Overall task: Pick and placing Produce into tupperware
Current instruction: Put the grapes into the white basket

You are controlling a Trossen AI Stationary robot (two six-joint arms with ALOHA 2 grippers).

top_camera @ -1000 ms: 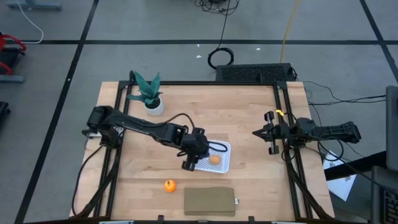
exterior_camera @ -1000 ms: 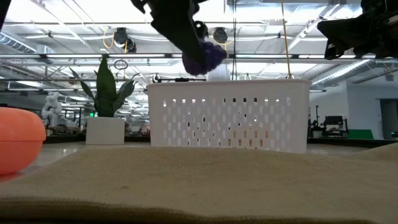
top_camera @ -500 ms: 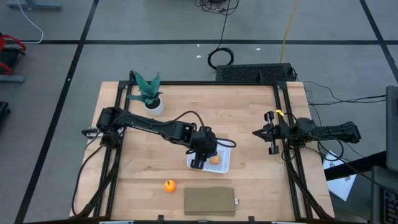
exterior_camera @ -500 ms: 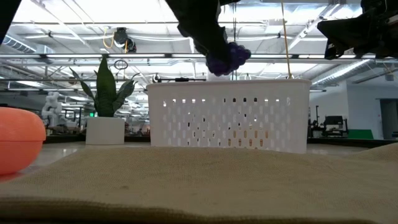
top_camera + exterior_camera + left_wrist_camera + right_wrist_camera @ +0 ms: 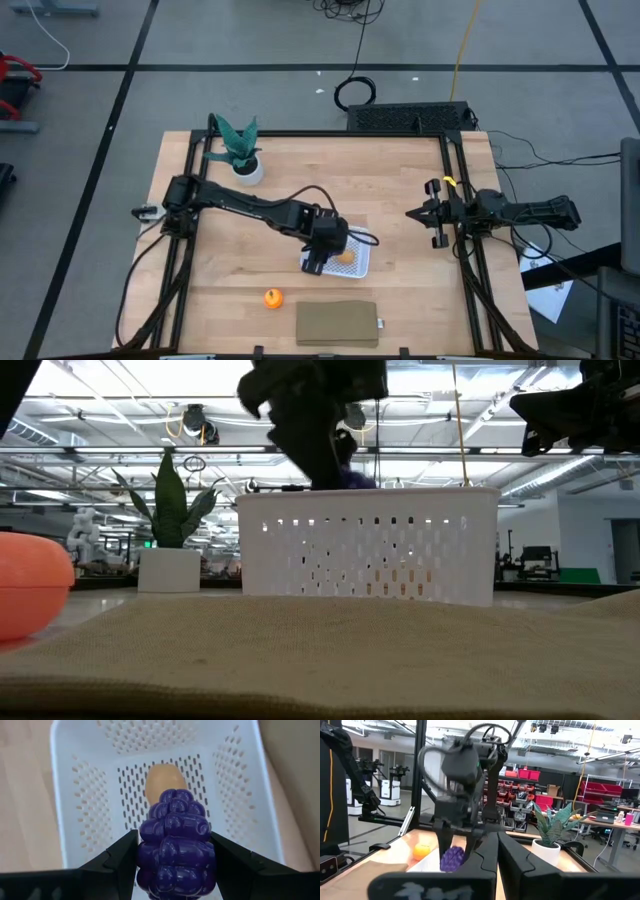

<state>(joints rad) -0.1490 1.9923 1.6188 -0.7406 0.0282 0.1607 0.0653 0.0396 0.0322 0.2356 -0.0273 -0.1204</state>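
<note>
My left gripper [image 5: 320, 260] hangs over the left part of the white tupperware [image 5: 360, 268], shut on the dark purple knobbly cluster [image 5: 176, 845]. In the low view the cluster [image 5: 356, 478] shows just above the tupperware's rim [image 5: 365, 493]. The tan-yellow lump [image 5: 165, 779] lies on the perforated bottom, beyond the cluster. The orange ball [image 5: 272, 298] rests on the table, near and left of the tupperware. My right gripper [image 5: 425, 213] waits shut above the table's right side, away from all of these. My left gripper pinches the purple cluster between its two fingers [image 5: 122, 856], one on each of its sides [image 5: 147, 850]. The fingers come from above, pointing down into the tupperware. The cluster is lifted clear, hanging above the mesh bottom with its free end [image 5: 175, 802] past the fingertips.
A flat brown slab [image 5: 337, 323] lies at the near edge, right of the orange ball. A green plant in a white pot [image 5: 241, 152] stands at the far left. Bare wood [image 5: 400, 180] lies between the tupperware and my right arm.
My left gripper has carried the purple cluster toward the table's right, from the tupperware's left edge to over its inside. It has then gone down, so the cluster has dropped from well above the rim to rim height. It has stayed shut on the cluster.
</note>
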